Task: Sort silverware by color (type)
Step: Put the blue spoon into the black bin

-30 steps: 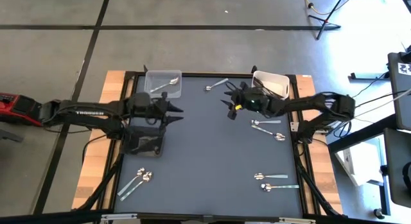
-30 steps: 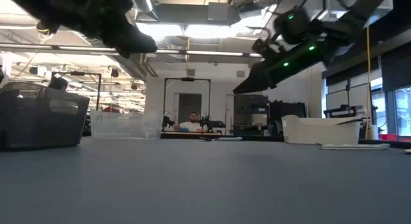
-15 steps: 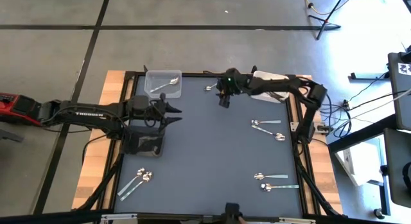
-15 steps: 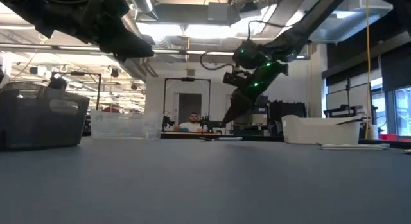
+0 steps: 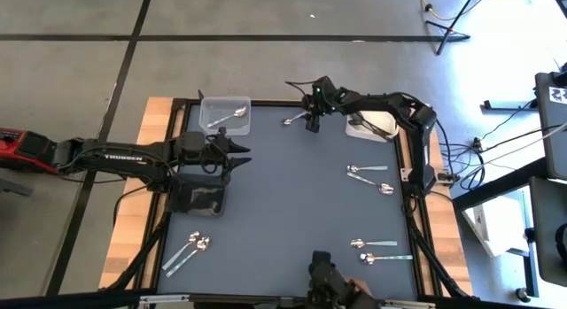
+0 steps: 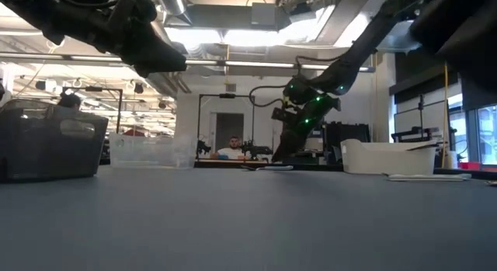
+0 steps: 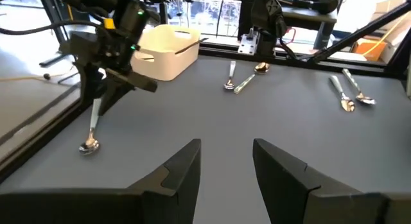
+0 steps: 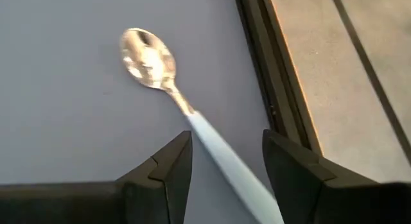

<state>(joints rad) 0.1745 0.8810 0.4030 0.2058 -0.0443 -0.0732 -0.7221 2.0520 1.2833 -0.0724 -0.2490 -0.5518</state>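
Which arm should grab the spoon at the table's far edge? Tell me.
Right. The right gripper hangs open directly over that spoon, handle between its fingers. The left gripper hovers open near the dark bin, farther off.

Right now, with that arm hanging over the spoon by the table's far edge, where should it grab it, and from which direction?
Probably the handle, from straight above. The spoon lies flat on the mat, so only its thin handle offers two sides to pinch. The right gripper already has its open fingers either side of the handle, clear of the rounded bowl, which would likely slip.
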